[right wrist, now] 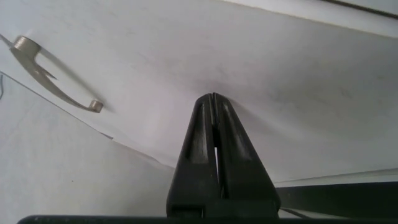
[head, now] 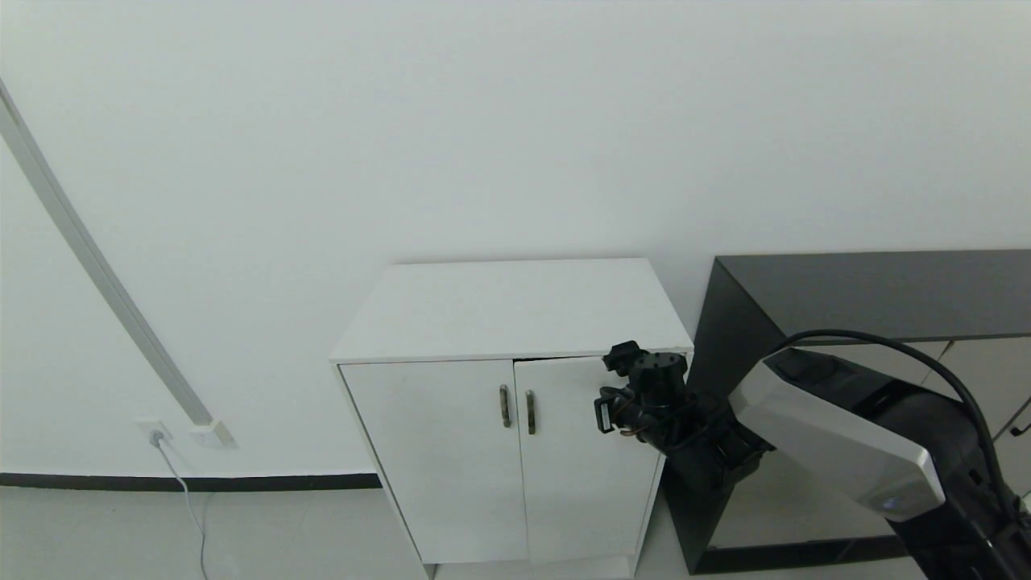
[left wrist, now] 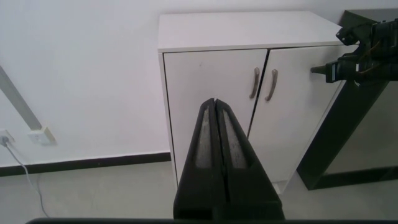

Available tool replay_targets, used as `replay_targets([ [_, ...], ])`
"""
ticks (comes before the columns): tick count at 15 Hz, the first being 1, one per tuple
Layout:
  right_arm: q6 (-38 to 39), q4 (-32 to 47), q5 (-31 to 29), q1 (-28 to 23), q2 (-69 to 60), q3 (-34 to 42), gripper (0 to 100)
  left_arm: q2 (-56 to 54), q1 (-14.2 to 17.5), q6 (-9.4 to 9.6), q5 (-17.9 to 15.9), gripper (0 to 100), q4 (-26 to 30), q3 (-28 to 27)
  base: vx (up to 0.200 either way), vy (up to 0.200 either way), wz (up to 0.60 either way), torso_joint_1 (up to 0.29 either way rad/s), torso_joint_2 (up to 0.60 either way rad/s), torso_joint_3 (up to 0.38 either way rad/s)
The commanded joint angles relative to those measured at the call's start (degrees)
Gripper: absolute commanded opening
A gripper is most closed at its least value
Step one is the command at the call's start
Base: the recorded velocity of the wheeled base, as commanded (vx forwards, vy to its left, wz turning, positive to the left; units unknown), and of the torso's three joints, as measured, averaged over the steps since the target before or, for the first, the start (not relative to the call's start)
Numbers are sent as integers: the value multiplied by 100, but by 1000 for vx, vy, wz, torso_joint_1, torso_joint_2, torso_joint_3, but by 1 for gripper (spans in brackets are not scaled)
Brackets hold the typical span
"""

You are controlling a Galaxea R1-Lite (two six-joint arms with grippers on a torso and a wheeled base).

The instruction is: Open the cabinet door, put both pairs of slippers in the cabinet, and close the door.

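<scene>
White cabinet (head: pixel 507 310): right door (head: pixel 580 483) appears slightly ajar along its top. Right gripper (head: pixel 602 416), jaws pressed together and holding nothing, meets it at 3 o'clock from the handle (head: pixel 531 412); push squarely until flush. Left gripper (left wrist: pixel 214 109) likewise closed, empty.

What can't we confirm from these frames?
- Inside of the cabinet: hidden behind both doors, all views.
- Its base and the floor before it: cut by the head view's bottom edge; the shut left gripper blocks part in the left wrist view.
- Whether the right gripper touches the right door: head view, its wrist covers the tips; right wrist view, too close to tell.
</scene>
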Motion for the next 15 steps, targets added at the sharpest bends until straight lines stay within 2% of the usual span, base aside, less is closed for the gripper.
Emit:
replay_targets([
  [1, 0, -2, 0, -18, 18, -28, 0, -1, 0, 2, 1, 0, -2, 1, 0, 0, 0, 0, 0, 0],
  [15, -9, -2, -17, -53, 53, -116, 0, -1, 0, 2, 1, 0, -2, 1, 0, 0, 0, 0, 0, 0],
])
